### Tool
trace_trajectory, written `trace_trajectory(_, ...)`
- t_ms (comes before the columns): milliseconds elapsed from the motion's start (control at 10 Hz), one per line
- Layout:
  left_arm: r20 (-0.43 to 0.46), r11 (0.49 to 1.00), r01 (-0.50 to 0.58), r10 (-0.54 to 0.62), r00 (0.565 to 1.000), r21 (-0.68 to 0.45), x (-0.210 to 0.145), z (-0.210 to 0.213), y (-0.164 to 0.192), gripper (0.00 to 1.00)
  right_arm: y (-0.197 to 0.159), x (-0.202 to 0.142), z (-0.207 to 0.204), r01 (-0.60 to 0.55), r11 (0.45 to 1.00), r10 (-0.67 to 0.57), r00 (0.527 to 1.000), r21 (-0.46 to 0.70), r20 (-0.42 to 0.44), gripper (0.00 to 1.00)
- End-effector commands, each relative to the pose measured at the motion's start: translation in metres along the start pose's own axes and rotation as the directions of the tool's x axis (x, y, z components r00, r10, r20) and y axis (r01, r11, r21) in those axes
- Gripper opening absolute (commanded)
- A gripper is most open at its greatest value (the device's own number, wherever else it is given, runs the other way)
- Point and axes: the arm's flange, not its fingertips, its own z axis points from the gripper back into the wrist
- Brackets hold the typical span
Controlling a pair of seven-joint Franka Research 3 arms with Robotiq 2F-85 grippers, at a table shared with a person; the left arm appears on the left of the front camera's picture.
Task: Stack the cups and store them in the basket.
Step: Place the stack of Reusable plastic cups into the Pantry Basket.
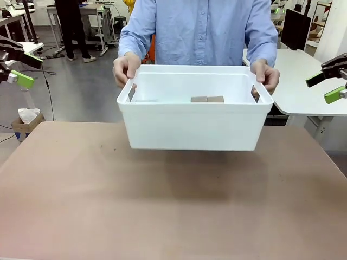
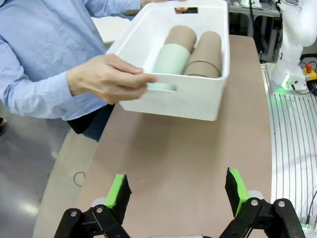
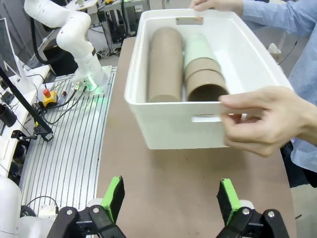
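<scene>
White plastic basket (image 1: 195, 127) hangs above the table (image 1: 162, 206) in the person's hands (image 1: 126, 69), stacked cups (image 3: 166, 64) lying loose inside (mint one (image 2: 171, 60) included), so I fear a tilt rolling them while my left gripper (image 2: 177, 191) and right gripper (image 3: 169, 196) wait spread, empty, well back.

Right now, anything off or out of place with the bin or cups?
Nothing spilled or damaged. The cups lie on their sides in stacks inside the basket, which the person's hands hold by its handles above the table, not resting on it. Both pincers, left and right, are open and clear.
</scene>
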Motion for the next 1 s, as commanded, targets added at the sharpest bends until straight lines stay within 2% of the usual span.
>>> trace_trajectory(0, 0.007, 1.000, -0.003, 0.003, 1.000, 0.002, 0.0015, -0.0002, 0.0003, 1.00, -0.0001, 0.0042, 0.0021, 0.011, 1.000, -0.011, 1.000, 0.002, 0.001, 1.00)
trace_trajectory(900, 0.007, 1.000, -0.003, 0.003, 1.000, 0.002, 0.0015, -0.0002, 0.0003, 1.00, -0.0001, 0.0042, 0.0021, 0.011, 1.000, -0.011, 1.000, 0.002, 0.001, 1.00)
